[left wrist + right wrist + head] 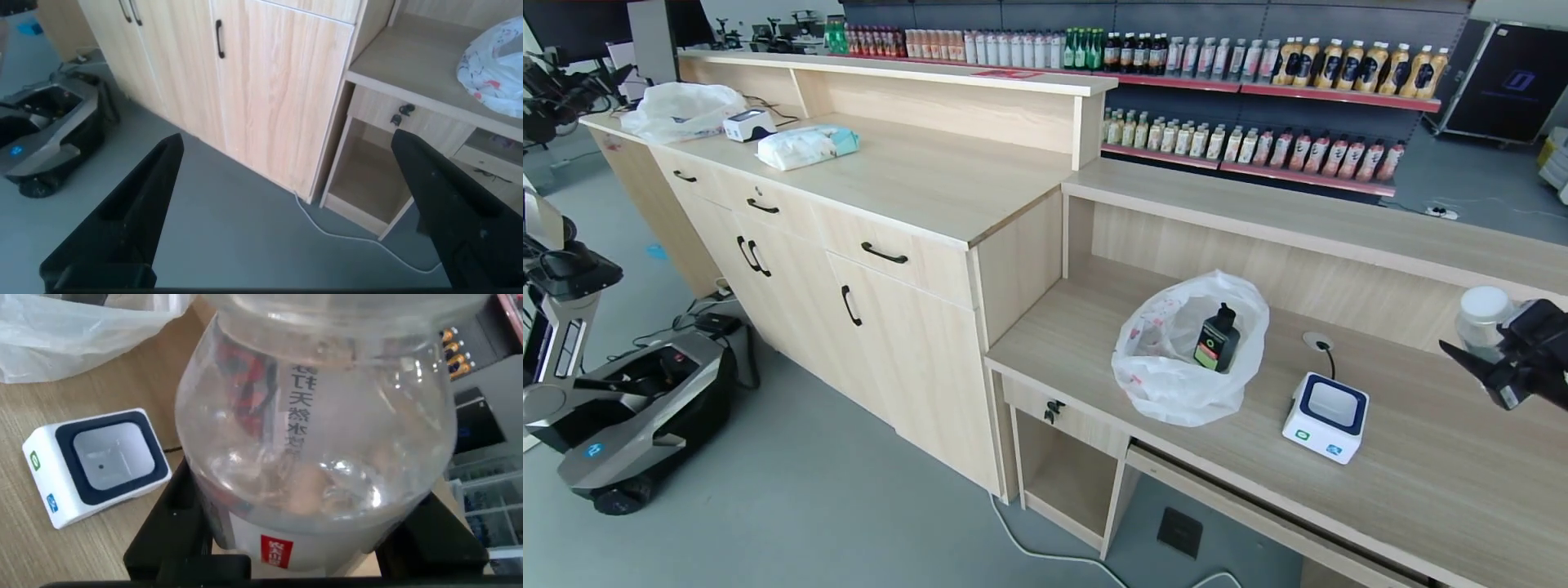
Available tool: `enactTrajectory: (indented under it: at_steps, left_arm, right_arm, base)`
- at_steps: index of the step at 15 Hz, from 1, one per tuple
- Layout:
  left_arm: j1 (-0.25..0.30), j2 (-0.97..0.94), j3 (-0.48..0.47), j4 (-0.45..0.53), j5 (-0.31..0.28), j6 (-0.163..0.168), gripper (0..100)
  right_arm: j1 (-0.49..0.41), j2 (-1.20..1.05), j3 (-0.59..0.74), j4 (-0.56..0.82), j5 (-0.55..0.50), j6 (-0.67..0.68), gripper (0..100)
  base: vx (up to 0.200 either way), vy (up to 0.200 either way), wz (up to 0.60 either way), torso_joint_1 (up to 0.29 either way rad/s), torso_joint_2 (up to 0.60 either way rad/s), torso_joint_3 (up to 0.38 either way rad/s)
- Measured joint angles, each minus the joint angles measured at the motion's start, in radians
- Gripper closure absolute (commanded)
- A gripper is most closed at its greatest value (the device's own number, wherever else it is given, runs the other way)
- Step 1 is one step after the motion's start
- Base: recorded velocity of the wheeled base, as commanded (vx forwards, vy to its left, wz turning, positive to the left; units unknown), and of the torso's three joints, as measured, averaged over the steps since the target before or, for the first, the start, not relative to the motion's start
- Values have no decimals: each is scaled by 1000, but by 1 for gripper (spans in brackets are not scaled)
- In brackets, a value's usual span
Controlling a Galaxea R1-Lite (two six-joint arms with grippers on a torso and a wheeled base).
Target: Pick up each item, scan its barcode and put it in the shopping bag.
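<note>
Clamping a slick clear plastic bottle (319,457) right of the white box scanner (1327,416), the right gripper (1490,355) may drop it; left gripper (286,147) gapes.

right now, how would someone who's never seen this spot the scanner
Start at the low desk right of the tall counter. On it, just right of the white plastic bag, sits the scanner. It is the only small white box there, with a dark blue square top and a black cable at its back.
</note>
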Motion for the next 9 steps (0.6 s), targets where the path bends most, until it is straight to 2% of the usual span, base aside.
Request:
enactTrajectory:
  at_steps: [5,9]
  left_arm:
    - [0,0,0,0,0,-1,0]
    - [0,0,0,0,0,0,0]
  right_arm:
    - [-4,69,1,-16,67,-1,100]
    - [-11,110,-5,-85,133,-18,100]
  base:
    - [0,0,0,0,0,0]
    - [0,0,0,0,0,0]
